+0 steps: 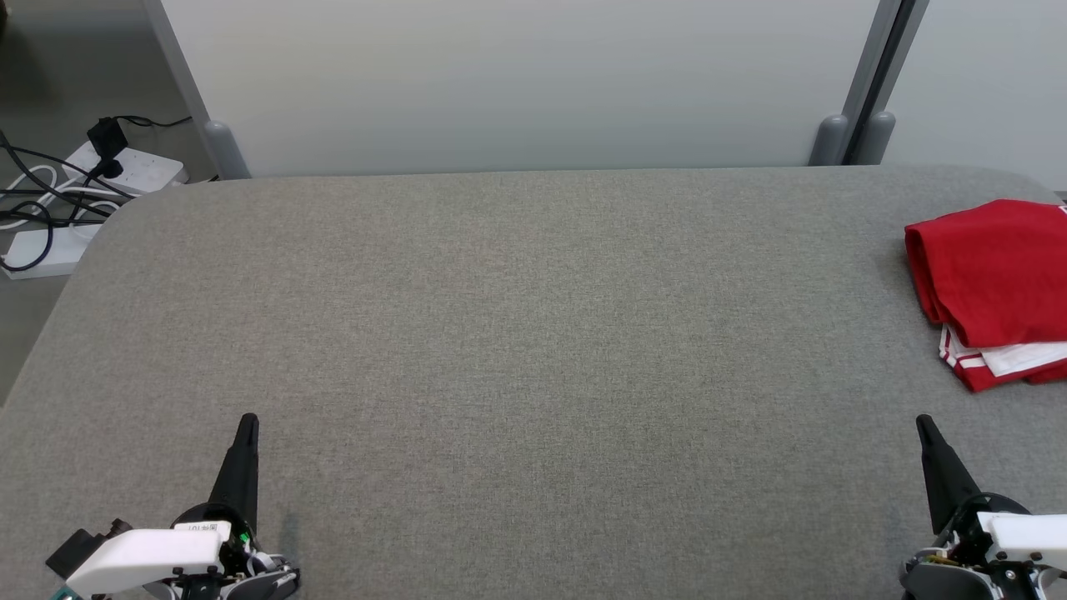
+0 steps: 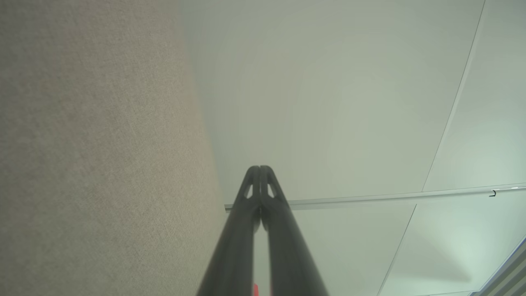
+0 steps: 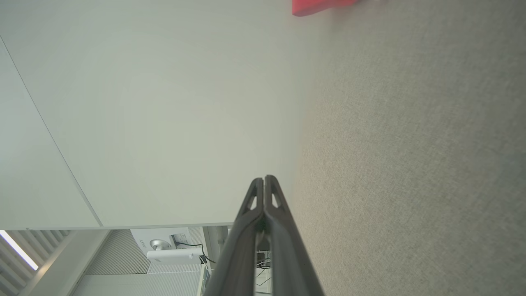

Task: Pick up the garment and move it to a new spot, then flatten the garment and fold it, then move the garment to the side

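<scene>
Closed, empty left pincer (image 1: 248, 423) and right pincer (image 1: 924, 423) over worktop (image 1: 533, 333); red garment (image 1: 992, 275) near its right edge, where a stray nudge could push it off.

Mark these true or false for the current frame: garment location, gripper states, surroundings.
1. The red garment lies folded at the right side of the grey table. True.
2. The right gripper is clamped on the garment. False: it is shut on nothing and sits apart from the garment, nearer the robot.
3. The left gripper is shut and holds nothing. True.
4. The garment is spread flat at the table's middle. False: it is folded, off to the right.
5. Power strips with cables lie on the floor past the table's far left corner. True.
</scene>
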You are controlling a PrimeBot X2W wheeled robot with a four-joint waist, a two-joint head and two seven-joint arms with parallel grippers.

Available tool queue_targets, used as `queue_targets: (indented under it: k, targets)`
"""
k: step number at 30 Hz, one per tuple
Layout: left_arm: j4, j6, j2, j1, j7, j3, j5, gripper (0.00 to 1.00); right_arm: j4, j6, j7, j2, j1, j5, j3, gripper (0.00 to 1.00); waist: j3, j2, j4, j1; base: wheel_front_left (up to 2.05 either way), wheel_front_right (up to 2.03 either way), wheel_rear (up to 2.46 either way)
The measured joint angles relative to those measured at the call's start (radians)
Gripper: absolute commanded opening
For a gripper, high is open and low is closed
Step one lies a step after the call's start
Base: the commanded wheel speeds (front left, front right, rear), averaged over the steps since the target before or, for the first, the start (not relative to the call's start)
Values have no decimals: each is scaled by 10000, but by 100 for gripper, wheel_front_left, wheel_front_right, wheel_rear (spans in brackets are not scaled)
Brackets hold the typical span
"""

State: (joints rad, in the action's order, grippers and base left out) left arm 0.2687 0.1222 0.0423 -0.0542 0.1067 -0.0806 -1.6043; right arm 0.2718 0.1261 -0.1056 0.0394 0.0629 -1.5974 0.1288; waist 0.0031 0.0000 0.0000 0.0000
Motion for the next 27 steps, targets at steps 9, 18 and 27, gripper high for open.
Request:
queue_targets:
  k: [9,18,27]
  targets:
    - [0,0,0,0,0,0,0,0,0,0,0,0,0,0,0,0,0,0,0,0,0,0,0]
    - [0,0,0,0,0,0,0,0,0,0,-2,0,0,0,0,0,0,0,0,0,0,0,0]
    - [0,0,0,0,0,0,0,0,0,0,0,0,0,0,0,0,0,0,0,0,0,0,0]
